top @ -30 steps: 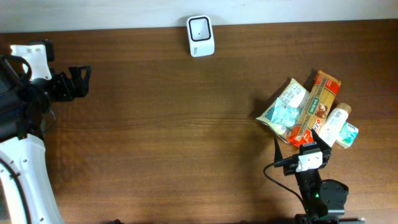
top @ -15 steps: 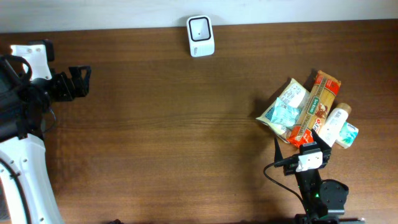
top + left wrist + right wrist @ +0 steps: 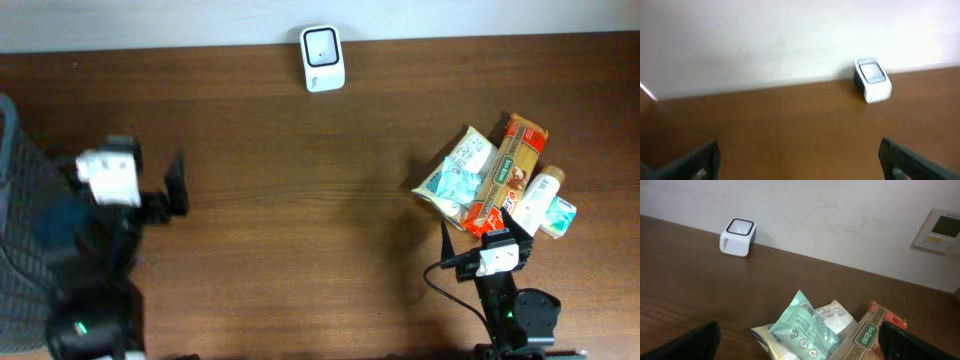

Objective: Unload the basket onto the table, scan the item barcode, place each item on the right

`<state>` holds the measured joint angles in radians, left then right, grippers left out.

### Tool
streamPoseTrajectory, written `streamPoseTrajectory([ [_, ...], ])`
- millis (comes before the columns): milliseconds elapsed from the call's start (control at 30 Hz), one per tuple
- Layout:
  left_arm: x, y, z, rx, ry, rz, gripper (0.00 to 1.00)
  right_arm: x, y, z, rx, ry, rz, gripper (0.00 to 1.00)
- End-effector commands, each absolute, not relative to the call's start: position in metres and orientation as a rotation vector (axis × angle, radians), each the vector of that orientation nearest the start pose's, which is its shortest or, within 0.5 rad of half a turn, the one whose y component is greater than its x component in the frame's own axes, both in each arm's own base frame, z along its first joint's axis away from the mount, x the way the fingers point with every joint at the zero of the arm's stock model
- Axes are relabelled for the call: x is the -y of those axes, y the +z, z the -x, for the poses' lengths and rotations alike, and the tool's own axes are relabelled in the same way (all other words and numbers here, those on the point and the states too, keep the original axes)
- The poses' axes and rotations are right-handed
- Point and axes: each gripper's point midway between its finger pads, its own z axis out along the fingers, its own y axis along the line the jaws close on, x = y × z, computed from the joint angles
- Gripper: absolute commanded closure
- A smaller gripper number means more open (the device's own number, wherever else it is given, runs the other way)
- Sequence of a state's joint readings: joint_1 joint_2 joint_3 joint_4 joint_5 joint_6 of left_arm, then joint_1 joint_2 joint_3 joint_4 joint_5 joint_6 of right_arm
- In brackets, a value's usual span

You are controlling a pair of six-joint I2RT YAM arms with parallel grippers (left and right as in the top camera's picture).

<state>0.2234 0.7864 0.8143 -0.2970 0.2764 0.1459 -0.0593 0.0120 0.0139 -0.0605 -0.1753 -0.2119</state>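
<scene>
Two arms stand at one brown bench (image 3: 300,230), and each carries one end effector. The left end effector (image 3: 799,147) is over the left part of the bench, well apart from all the goods; its two fingers are spread to the full width and nothing is between them. In the overhead view this arm looks blurred. The right end effector (image 3: 799,335) is at the near right edge, just beside the heap of goods, also with the jaws fully apart and with no hold on anything. One white scanner (image 3: 322,58) with a dark window on top sits at the far edge of the bench, close to the wall and well apart from both arms. I count five items in one heap on the right side: one teal pouch (image 3: 450,183), one white packet (image 3: 471,152) that lies partly under it, one long orange and green box (image 3: 510,170) next to them, one white bottle (image 3: 538,200) with a tan cap at the right of the box, and one small teal and white packet at the right of the bottle. They touch or overlap each other. I cannot tell where any barcode is. In the right wrist view one small panel (image 3: 941,230) is on the wall.
</scene>
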Motion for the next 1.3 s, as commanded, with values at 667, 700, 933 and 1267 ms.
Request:
streamPoseTrajectory([
  [667,-0.003,0.160,-0.246,-1.625,0.156,-0.208,0.01,-0.014,0.160,-0.245,-1.612,-0.059,0.248,0.02],
  [700,-0.003,0.160,-0.246,-1.625,0.155,-0.208,0.01,-0.014,0.160,-0.245,-1.612,-0.059,0.248,0.01],
  [933,-0.003,0.160,-0.246,-1.625,0.156,-0.208,0.01,-0.014,0.160,-0.245,-1.612,-0.059,0.248,0.01],
  [1267,-0.003,0.160,-0.246,-1.625,0.156,-0.208,0.01,-0.014,0.160,-0.245,-1.613,-0.059,0.248,0.01],
])
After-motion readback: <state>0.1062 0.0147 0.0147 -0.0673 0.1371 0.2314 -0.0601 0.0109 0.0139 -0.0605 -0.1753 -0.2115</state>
